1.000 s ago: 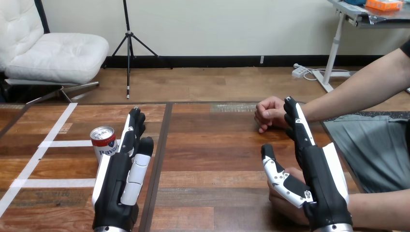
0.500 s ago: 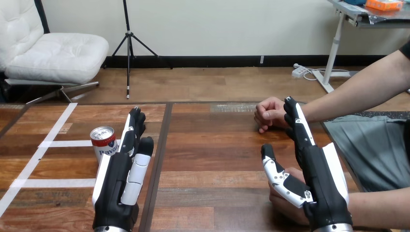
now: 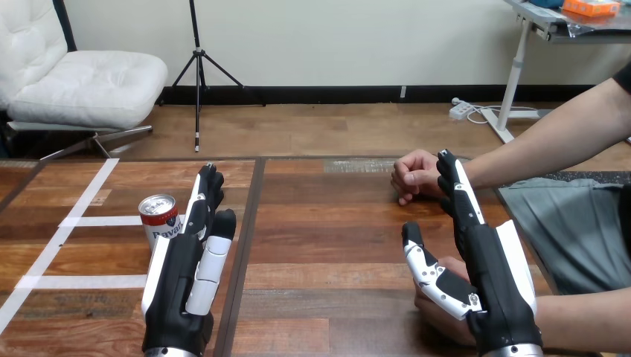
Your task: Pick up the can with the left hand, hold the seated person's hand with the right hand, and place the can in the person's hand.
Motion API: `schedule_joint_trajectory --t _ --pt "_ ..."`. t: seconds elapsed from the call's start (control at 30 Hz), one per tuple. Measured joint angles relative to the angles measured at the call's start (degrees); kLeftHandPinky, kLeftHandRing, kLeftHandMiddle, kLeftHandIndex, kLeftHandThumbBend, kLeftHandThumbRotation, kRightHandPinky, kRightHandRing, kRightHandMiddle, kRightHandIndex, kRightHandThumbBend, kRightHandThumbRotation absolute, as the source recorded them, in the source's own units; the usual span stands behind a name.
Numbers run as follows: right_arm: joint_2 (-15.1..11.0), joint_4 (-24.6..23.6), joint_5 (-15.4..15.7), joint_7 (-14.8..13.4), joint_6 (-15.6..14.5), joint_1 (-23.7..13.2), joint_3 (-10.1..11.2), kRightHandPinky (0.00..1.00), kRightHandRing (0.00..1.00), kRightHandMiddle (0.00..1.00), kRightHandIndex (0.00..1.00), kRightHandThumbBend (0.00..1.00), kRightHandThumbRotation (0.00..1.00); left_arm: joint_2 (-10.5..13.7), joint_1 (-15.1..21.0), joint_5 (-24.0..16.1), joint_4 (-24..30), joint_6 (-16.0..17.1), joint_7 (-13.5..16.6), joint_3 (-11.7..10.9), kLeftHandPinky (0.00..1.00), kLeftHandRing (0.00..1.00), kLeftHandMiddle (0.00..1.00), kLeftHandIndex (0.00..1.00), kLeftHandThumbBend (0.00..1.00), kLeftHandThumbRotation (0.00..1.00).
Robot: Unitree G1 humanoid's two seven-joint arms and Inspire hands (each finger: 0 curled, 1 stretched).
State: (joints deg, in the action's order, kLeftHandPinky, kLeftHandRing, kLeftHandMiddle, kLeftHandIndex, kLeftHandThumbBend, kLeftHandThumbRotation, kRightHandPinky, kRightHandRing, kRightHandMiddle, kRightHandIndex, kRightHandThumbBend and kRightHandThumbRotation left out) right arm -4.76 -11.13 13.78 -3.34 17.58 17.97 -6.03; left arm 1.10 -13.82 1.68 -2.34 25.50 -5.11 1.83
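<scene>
Change: nothing had shifted since the earlier frames; both hands and the can lay as before.
Left hand: the left hand (image 3: 182, 275) was open, fingers straight and pointing up the counter (image 3: 327, 245), holding nothing.
Can: the can (image 3: 159, 216) stood upright just beside the left hand's fingers, on their left. Whether they touched it could not be told.
Right hand: the right hand (image 3: 487, 275) was also open, fingers straight and thumb spread. The person's hand near the view's bottom edge (image 3: 435, 316) lay under that thumb and palm, and nothing was curled round it.
Farther out: the person's fist (image 3: 415, 175) rested on the counter just beyond the right hand's fingertips.
Step in hand: the pick-up looked not yet begun. To do it well, the left hand probably needed to bring its palm square to the can's side, then close fingers and thumb around the middle so it lifted without tipping.
Container: the can's silver top appeared shut, so its contents were hidden.
</scene>
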Motion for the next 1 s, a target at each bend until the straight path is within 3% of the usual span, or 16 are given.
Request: schedule_joint_trajectory --t 0.6,0.77,1.0 --pt "0.0 0.0 -0.2 0.1 0.0 0.0 0.0 1.00 1.00 1.00 1.00 0.13 0.00 0.0 0.0 -0.1 0.0 0.3 0.0 -0.1 0.94 1.00 1.00 1.00 0.79 0.94" --pt "0.0 0.0 -0.2 0.1 0.0 0.0 0.0 1.00 1.00 1.00 1.00 0.13 0.00 0.0 0.0 -0.6 -0.3 2.8 0.6 -0.2 0.93 1.00 1.00 1.00 0.76 0.91" --pt "-0.1 0.0 -0.2 0.3 0.0 0.0 0.0 1.00 1.00 1.00 1.00 0.13 0.00 -0.9 0.1 -1.9 -0.8 7.6 3.6 -1.0 0.96 1.00 1.00 1.00 0.76 0.79"
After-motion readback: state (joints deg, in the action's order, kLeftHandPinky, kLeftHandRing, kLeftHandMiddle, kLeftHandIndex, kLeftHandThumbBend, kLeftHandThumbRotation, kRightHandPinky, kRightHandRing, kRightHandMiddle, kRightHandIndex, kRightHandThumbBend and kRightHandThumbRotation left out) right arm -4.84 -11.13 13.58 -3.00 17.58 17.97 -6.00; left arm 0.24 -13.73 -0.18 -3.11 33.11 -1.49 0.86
